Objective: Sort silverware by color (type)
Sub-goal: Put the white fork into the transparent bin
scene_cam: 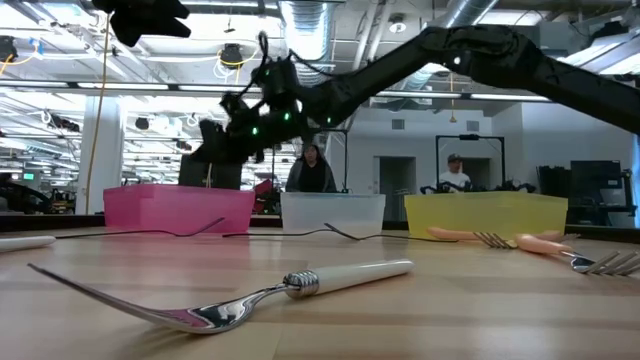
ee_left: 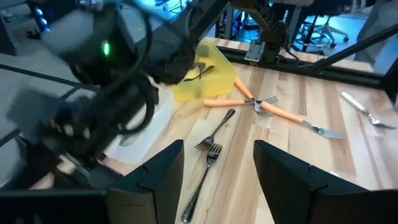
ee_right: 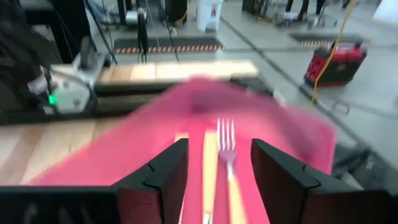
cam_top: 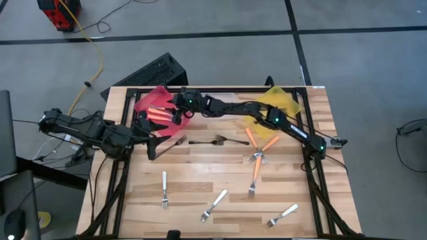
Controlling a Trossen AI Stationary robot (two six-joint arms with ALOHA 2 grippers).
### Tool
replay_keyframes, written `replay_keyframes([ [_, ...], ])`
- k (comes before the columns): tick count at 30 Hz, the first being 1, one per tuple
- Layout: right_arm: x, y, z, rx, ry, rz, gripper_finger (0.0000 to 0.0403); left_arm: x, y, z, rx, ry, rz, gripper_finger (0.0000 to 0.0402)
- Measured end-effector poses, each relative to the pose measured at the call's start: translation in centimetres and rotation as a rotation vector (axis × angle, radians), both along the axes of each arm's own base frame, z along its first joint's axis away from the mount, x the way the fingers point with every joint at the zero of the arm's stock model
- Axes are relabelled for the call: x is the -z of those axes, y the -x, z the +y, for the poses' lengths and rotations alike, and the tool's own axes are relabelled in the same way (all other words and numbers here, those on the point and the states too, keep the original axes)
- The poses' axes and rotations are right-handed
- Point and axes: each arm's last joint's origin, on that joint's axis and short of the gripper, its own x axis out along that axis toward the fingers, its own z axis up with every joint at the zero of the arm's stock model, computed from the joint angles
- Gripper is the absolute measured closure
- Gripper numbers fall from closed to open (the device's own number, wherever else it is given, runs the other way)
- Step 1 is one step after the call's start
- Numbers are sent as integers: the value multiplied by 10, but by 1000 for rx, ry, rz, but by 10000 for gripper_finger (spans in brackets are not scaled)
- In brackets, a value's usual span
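near bench edge: three white-handled forks lie loose, white fork [cam_top: 164, 189] toward the left, second white fork [cam_top: 215, 205] mid, third white fork [cam_top: 283, 215] toward the right. risk low here, nothing near them.

mid bench, right side: orange forks [cam_top: 257, 159] lie crossed and touching in a heap. risk: a later grasp catches two at once or flips a neighbour, because the handles overlap.

mid bench, centre: dark forks [cam_top: 212, 141] lie end to end, below the left end effector [cam_top: 152, 151]. its fingers stand apart, holding nothing, raised near the left edge. risk: any low swing of that arm sweeps the dark forks out of place.

far edge: red bin [cam_top: 159, 101], clear bin [scene_cam: 332, 213] and yellow bin [cam_top: 280, 101] stand in a row. right end effector [ee_right: 214, 167] hangs over the red bin, fingers apart, an orange-handled fork [ee_right: 225, 149] lying between them in the bin, seemingly just let go. orange handles already lie there. risk: on pulling back a finger may snag the fork's head and drag it out, or the long reach across may nudge the light bin. the two arms are also close by the far left corner, so they could collide.
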Motion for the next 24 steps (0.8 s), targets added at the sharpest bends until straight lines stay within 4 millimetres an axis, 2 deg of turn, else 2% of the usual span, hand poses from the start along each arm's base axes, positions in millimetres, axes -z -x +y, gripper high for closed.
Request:
replay_keyframes([
  [6,-47,12,3,-15,62,16,206,-1,2,0,-5,30,-18,221],
  [11,-93,31,8,-35,133,60,207,-2,3,1,-9,49,-29,221],
  [16,-147,64,8,-32,179,99,208,-2,3,1,-11,54,-31,221],
  [24,-212,127,13,-44,243,232,210,-2,3,1,-17,52,-33,221],
])
